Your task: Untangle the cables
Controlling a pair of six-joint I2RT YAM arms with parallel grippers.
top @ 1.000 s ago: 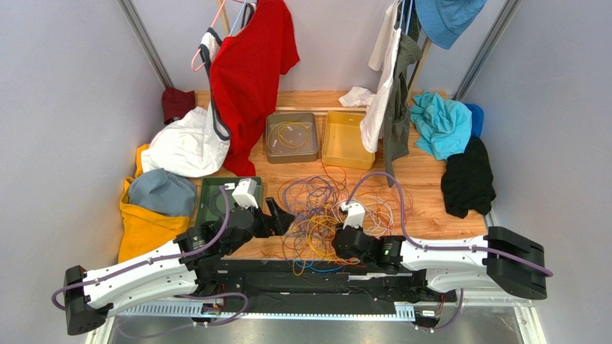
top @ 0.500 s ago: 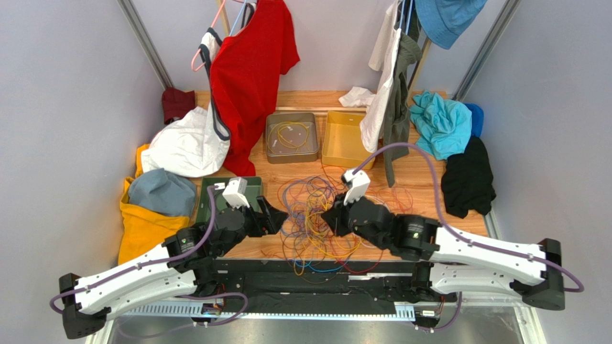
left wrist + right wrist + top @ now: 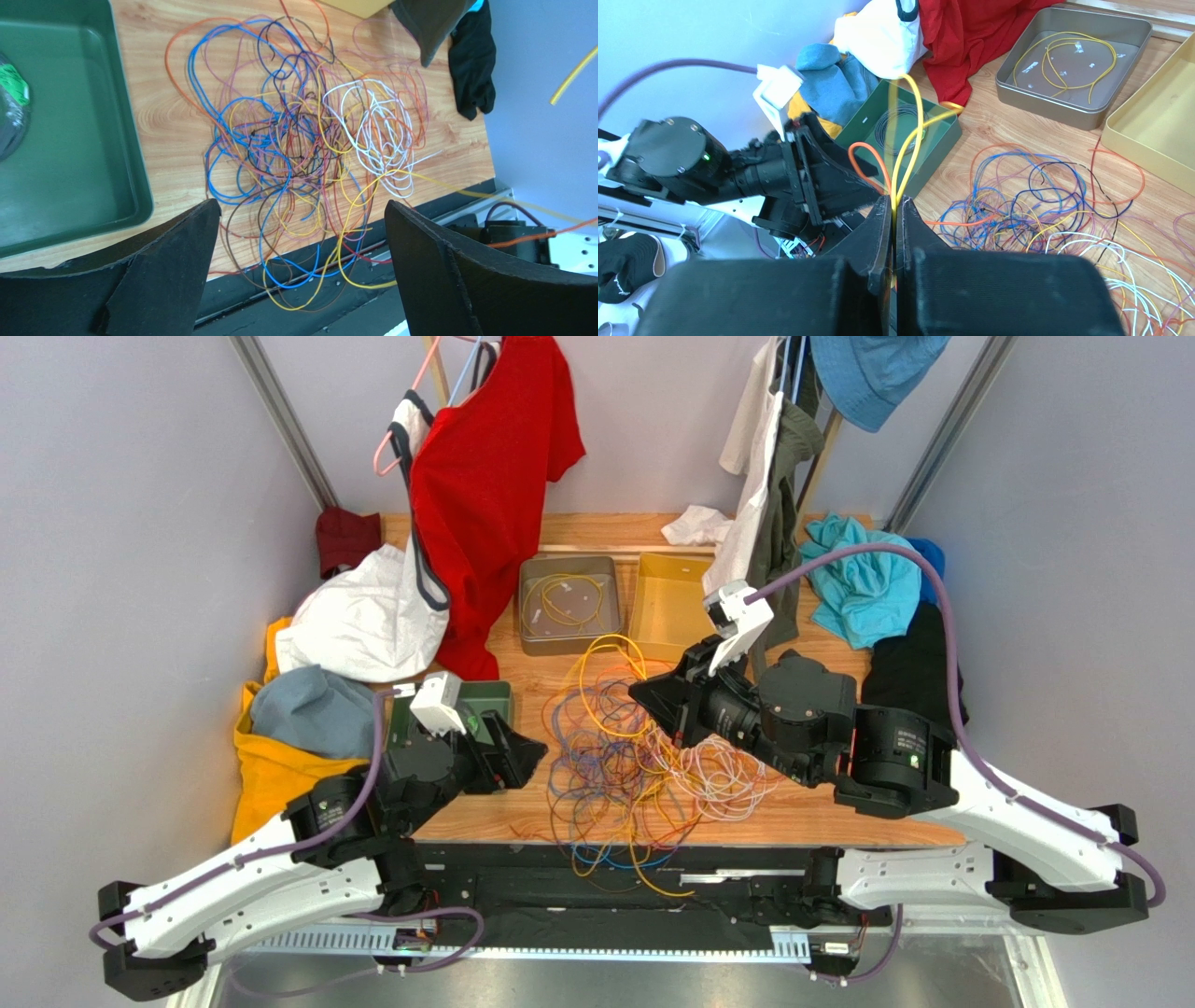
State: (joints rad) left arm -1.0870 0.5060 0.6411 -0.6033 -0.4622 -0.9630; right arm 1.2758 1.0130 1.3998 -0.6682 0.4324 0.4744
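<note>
A tangle of thin cables (image 3: 638, 763) in blue, yellow, orange, purple, red and white lies on the wooden table, some ends hanging over the near edge; it also shows in the left wrist view (image 3: 302, 147). My right gripper (image 3: 648, 693) is raised over the far side of the pile, shut on a yellow cable (image 3: 910, 133) that loops up from its jaws; an orange cable (image 3: 868, 157) arcs beside it. My left gripper (image 3: 530, 752) is open and empty, just left of the pile, above the table's near edge (image 3: 298, 266).
A green tray (image 3: 421, 721) sits left of the pile. A grey tray (image 3: 568, 602) holding yellow cable and a yellow tray (image 3: 673, 609) stand behind. Clothes lie around: white (image 3: 358, 623), red shirt (image 3: 491, 462), teal (image 3: 863, 574), black (image 3: 912, 686).
My right gripper has risen and moved away from the near edge toward the far side, pulling a yellow cable up out of the pile. My left gripper has drawn back to the left.
</note>
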